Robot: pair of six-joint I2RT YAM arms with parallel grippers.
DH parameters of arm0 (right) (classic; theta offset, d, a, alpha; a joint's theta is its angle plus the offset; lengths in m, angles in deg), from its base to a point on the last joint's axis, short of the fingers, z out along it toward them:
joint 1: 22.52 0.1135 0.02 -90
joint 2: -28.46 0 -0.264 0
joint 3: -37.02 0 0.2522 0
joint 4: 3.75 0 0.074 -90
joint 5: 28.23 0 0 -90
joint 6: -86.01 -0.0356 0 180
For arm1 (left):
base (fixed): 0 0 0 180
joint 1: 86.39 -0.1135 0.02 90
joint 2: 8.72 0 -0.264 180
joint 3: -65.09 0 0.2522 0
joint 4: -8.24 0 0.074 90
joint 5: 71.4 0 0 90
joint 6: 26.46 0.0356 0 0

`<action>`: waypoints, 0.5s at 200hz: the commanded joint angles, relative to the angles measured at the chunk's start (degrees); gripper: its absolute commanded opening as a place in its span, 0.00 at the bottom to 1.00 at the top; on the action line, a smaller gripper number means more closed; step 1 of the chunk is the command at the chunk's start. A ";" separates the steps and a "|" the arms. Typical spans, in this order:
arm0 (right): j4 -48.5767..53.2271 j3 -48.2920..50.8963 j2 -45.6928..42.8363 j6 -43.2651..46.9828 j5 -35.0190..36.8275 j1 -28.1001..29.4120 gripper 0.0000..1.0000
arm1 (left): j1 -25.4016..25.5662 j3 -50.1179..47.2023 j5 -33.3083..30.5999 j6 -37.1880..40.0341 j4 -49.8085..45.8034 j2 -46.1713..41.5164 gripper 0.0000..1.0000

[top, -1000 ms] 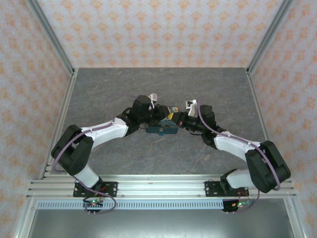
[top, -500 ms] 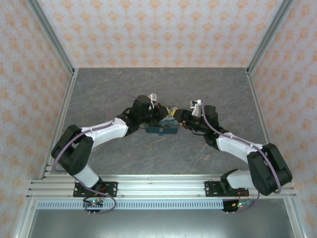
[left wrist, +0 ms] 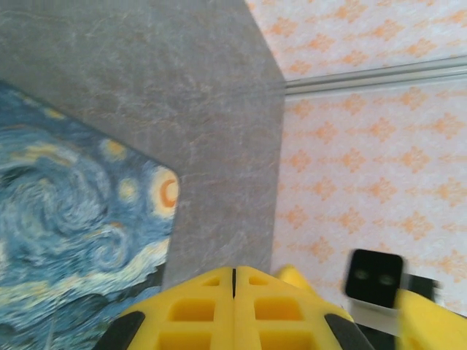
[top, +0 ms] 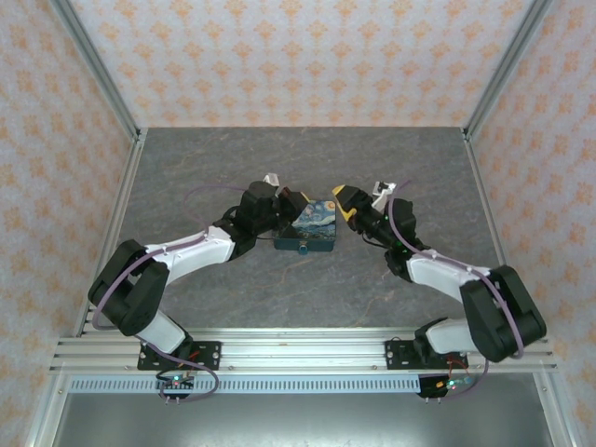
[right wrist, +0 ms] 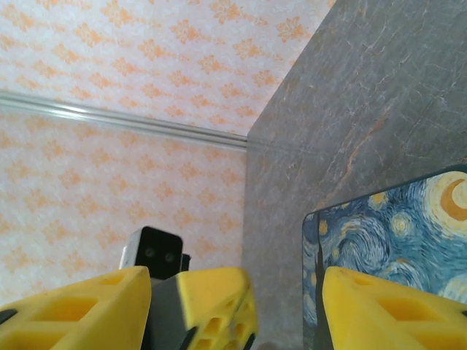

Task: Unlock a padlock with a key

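Both grippers have backed apart off the box with the painted lid since a second ago. The left gripper is at its left edge, the right gripper at its right. Left is clenched, and I can't tell if it holds the key. Right is spread and empty. The padlock is, I think, the small piece at the middle of the box's near side. To do this well, pin the body first, then line the key up with the keyway before pushing.
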 commanded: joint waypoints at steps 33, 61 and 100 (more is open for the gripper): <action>-14.95 -4.76 7.43 -6.68 2.53 2.69 0.60 | -0.23 -0.21 -3.20 -1.29 12.00 -0.69 0.00; -19.63 -6.04 11.19 -8.85 3.76 4.92 0.58 | -0.29 0.12 -4.05 -1.88 14.06 -0.03 0.00; -22.14 -6.58 13.64 -9.72 4.44 6.36 0.52 | -0.31 -0.46 -5.69 -1.92 16.43 0.06 0.00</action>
